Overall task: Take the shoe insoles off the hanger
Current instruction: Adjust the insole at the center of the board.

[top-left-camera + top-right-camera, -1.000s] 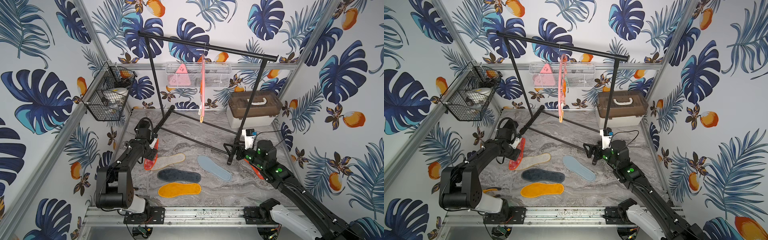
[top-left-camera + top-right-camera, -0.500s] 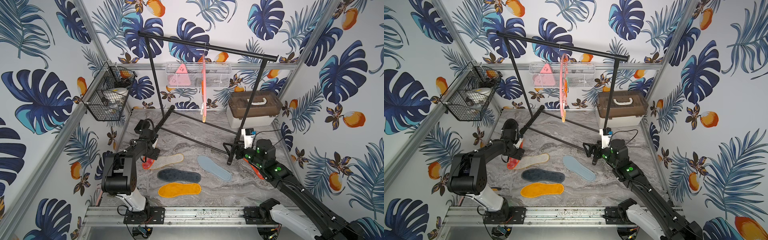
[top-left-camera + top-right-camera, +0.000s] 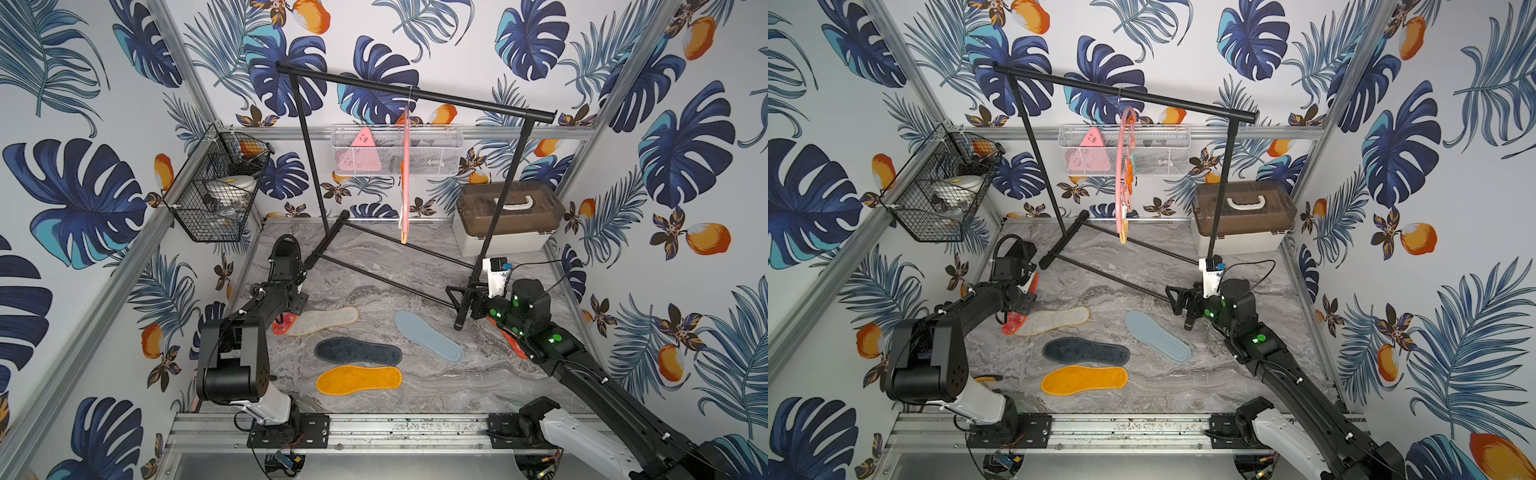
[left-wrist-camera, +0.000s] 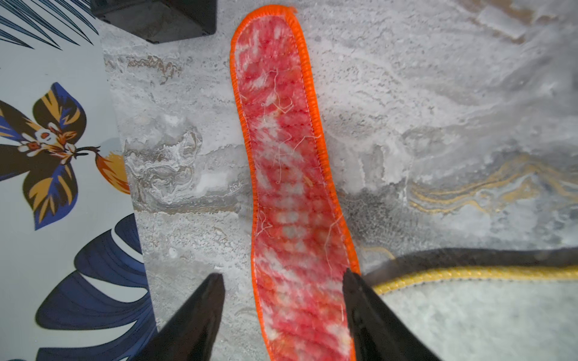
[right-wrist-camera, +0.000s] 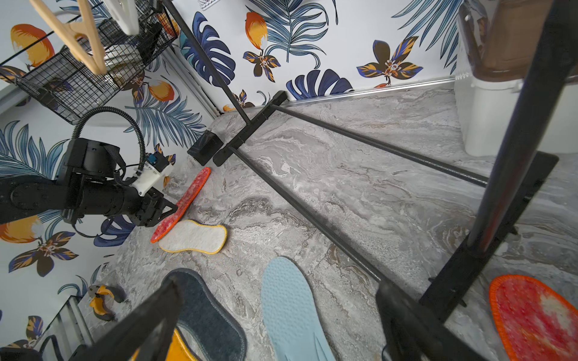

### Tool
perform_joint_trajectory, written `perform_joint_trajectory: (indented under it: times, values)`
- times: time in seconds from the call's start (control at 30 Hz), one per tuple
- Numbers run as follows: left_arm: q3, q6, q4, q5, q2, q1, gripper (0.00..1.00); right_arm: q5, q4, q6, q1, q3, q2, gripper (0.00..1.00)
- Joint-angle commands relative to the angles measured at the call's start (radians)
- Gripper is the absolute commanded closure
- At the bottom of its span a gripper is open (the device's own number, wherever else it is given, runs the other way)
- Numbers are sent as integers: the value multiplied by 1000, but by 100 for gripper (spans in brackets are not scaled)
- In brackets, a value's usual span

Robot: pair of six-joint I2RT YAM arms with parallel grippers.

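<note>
The pink hanger [image 3: 405, 166] [image 3: 1123, 166] hangs edge-on from the black rail, and no insole shows on it. Several shoe insoles lie on the marble table: orange [image 3: 359, 379], navy [image 3: 357, 351], cream [image 3: 324, 321] and blue-grey [image 3: 428, 336]. A red-orange mesh insole [image 4: 281, 140] lies between the open jaws of my left gripper [image 4: 283, 274] [image 3: 1023, 303]. One fingertip [image 4: 352, 281] touches its edge, while the other stands apart from it. Its end overlaps the cream insole. A second red-orange insole [image 5: 531, 318] lies by the rail's foot. My right gripper [image 5: 278, 290] [image 3: 461, 299] is open above the blue-grey insole.
The black garment rail [image 3: 415, 93] stands across the table, with base bars [image 5: 312, 215] on the surface. A brown-lidded box [image 3: 505, 216] sits at the back right. A wire basket [image 3: 216, 195] is on the left wall and a white mesh shelf [image 3: 395, 151] is on the back wall. Orange-handled pliers [image 5: 100, 300] lie front left.
The left gripper has moved a little to the left. The red-orange insole and the cream one have slid left. The right arm has not moved.
</note>
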Motion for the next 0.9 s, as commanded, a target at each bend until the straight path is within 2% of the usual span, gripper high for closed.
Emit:
perform_joint_trajectory:
  times: [0.0,0.1,0.3,0.4,0.53,0.63,0.73,0.8,0.87]
  values:
    - [-9,57,55,-41,24,13,34,-59,-38,-37,17,41,42,0]
    - [-15,67,64,-25,41,34,34,22,-130,-84,82,86,96,0]
    - [-32,81,60,-10,46,65,34,117,-159,-121,200,100,173,0]
    - [-20,62,-16,78,11,93,33,133,-111,-171,311,101,258,0]
    - [-5,31,-88,177,-32,130,32,116,-1,-333,463,102,399,0]
    - [3,18,-118,210,-35,149,32,75,78,-394,509,135,515,0]
    - [-2,9,-118,216,-36,163,32,84,148,-396,528,199,645,0]
    - [-1,-5,-122,221,-38,174,33,136,190,-336,534,257,736,0]
    - [8,-25,-142,247,-38,184,33,160,188,-241,538,339,825,5]
